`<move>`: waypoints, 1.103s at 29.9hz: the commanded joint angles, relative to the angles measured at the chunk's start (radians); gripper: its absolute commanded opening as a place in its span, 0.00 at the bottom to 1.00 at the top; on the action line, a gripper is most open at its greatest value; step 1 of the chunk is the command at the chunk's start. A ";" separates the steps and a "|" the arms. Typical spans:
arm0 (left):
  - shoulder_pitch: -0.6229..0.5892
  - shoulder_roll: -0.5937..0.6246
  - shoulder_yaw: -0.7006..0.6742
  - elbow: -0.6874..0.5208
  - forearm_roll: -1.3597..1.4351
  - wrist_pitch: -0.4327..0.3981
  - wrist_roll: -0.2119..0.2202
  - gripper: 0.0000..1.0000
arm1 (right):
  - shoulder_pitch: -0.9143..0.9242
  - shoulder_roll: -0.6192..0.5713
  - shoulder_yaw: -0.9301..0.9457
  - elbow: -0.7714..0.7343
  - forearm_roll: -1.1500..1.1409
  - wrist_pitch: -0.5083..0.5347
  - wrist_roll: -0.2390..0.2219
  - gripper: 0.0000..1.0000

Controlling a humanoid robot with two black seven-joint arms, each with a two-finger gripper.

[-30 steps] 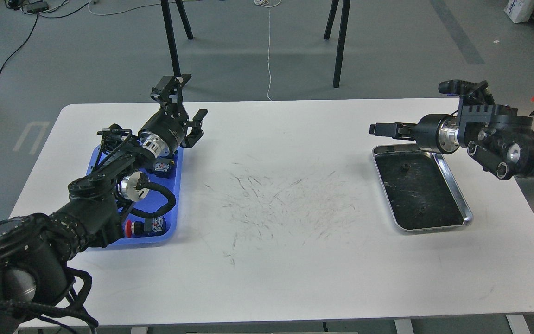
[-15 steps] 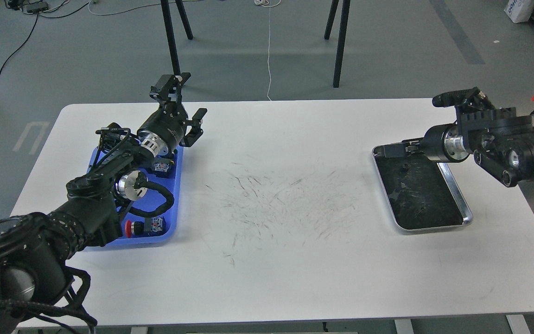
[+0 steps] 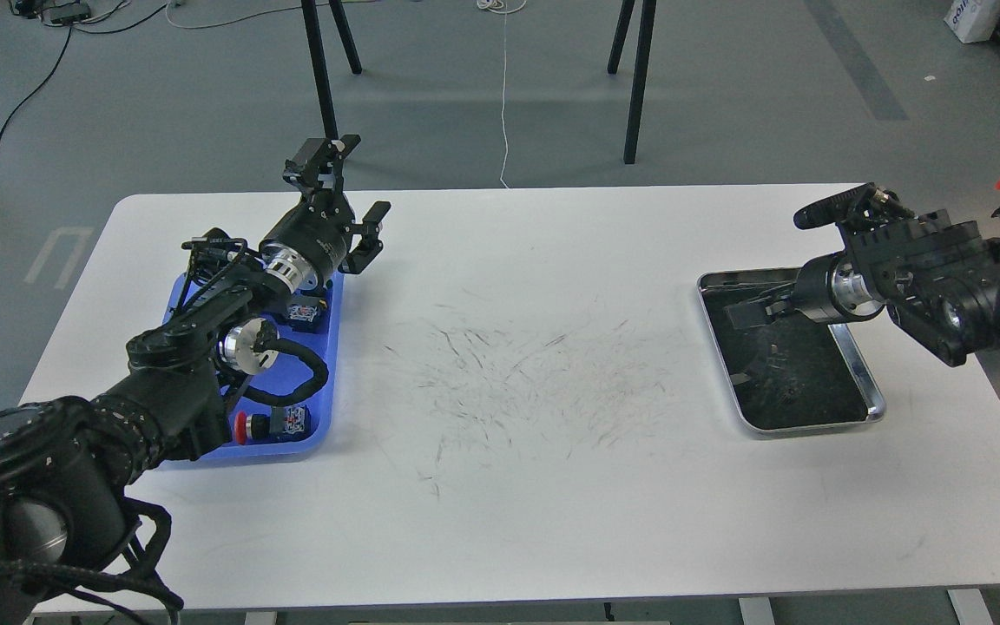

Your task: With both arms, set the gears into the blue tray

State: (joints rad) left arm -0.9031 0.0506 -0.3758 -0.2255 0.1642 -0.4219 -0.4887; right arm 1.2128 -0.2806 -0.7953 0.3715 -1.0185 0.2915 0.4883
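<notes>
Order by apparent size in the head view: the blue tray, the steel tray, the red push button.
1. Blue tray and steel tray: similar; the arm hides much of the blue one, so no ranking.
2. Red push button: clearly smallest.

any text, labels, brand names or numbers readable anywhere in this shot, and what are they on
None can be read for certain.
White box on the floor, top right corner: dark print, cut off by the frame edge and too blurred to read.
Left arm's wrist section, behind the left gripper: faint pale marking, too small to read.
Push-button switches in the blue tray: blue-and-white patches, too small to tell whether they carry text.
</notes>
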 commanded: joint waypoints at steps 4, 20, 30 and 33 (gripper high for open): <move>0.003 0.003 0.000 0.000 0.001 0.000 0.000 1.00 | -0.044 0.034 -0.025 -0.091 0.000 0.000 0.000 0.98; 0.004 0.003 0.000 0.001 0.005 0.002 0.000 1.00 | -0.105 0.073 -0.015 -0.187 0.006 -0.003 0.000 0.87; 0.006 0.002 0.000 0.000 0.005 0.003 0.000 1.00 | -0.107 0.078 -0.013 -0.204 0.011 -0.002 0.000 0.61; 0.006 0.000 0.000 0.000 0.005 0.003 0.000 1.00 | -0.110 0.078 -0.013 -0.204 0.012 0.000 0.000 0.58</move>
State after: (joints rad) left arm -0.8975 0.0525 -0.3758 -0.2252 0.1688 -0.4192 -0.4887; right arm 1.1059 -0.2029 -0.8083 0.1676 -1.0085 0.2895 0.4888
